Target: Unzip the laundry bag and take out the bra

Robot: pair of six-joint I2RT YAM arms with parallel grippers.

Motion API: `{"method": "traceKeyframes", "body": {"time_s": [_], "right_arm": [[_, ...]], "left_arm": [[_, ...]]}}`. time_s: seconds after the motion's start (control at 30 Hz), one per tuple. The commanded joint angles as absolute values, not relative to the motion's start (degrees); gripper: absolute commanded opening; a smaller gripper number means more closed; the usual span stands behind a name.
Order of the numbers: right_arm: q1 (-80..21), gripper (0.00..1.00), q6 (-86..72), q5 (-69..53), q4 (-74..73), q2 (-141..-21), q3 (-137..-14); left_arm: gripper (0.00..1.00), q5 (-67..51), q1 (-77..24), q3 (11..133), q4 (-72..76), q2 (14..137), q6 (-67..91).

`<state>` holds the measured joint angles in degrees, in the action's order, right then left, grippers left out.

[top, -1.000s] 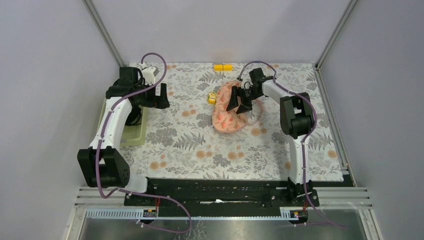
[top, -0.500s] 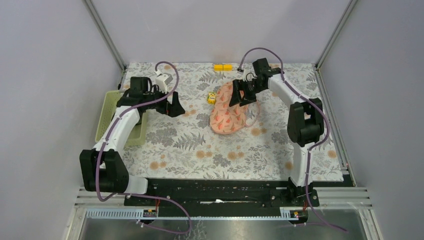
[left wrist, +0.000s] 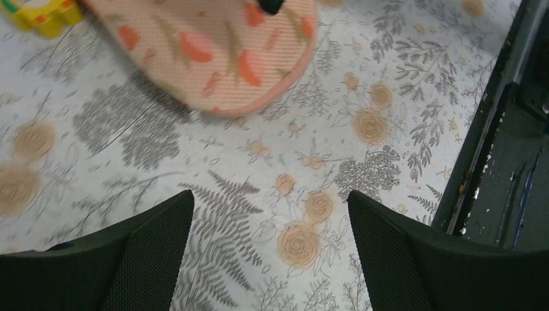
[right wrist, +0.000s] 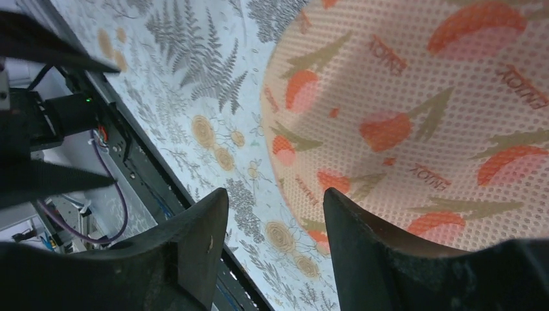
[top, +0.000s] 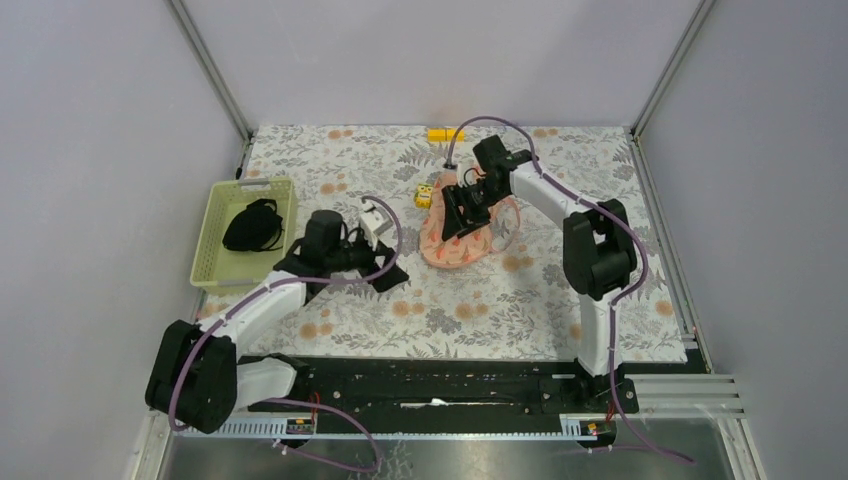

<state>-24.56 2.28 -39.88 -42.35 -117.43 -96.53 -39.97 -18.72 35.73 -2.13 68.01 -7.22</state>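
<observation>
The laundry bag (top: 452, 243) lies on the floral cloth at centre back, salmon with red-orange motifs. It appears closed. It also shows in the left wrist view (left wrist: 213, 52) and fills the right half of the right wrist view (right wrist: 421, 110). My right gripper (top: 463, 222) hangs open above the bag's middle and lower part; its tips (right wrist: 275, 207) straddle the bag's edge and hold nothing. My left gripper (top: 390, 274) is open and empty, low over the cloth left of the bag; its jaws (left wrist: 270, 214) point at bare cloth short of the bag's lower end. The bra is hidden.
A pale green basket (top: 214, 240) at the left holds a black garment (top: 252, 225). A small yellow toy (top: 424, 195) sits by the bag's left edge, also in the left wrist view (left wrist: 39, 13). A yellow block (top: 445, 134) lies at the back. The black base rail (left wrist: 511, 129) runs along the front.
My left arm has swung from over the basket to the right and nearer, toward the bag, uncovering the basket. My right gripper has risen a little over the bag.
</observation>
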Motion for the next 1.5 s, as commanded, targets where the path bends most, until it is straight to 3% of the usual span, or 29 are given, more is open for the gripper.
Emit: {"method": "traceKeyframes", "body": {"time_s": [0.0, 0.23, 0.43, 0.67, 1.03, 1.47], "right_arm": [[-24.42, 0.62, 3.22, -35.53, -42.07, -120.0, -95.08], [-24.22, 0.55, 3.73, -26.63, -42.3, -123.16, -93.24], [-23.31, 0.48, 4.94, -24.35, -41.0, -124.53, -89.83], [-22.37, 0.48, 7.7, -23.58, -40.45, -126.39, -87.26], [-19.42, 0.48, 16.22, -22.92, -44.51, -125.22, -84.33], [-19.4, 0.49, 20.42, -23.29, -46.06, -124.97, -84.37]], "left_arm": [[0.87, -36.46, -25.31, 33.89, 13.14, 69.31, -9.57], [0.66, -33.28, -31.05, 32.8, 22.1, 76.56, -14.34], [0.54, -31.55, -33.24, 29.69, 26.76, 79.02, -19.94], [0.44, -29.35, -34.42, 29.53, 28.25, 81.28, -23.25], [0.42, -20.2, -35.83, 29.27, 36.04, 85.85, -22.87], [0.46, -22.67, -35.77, 34.2, 34.75, 92.02, -29.98]]}}
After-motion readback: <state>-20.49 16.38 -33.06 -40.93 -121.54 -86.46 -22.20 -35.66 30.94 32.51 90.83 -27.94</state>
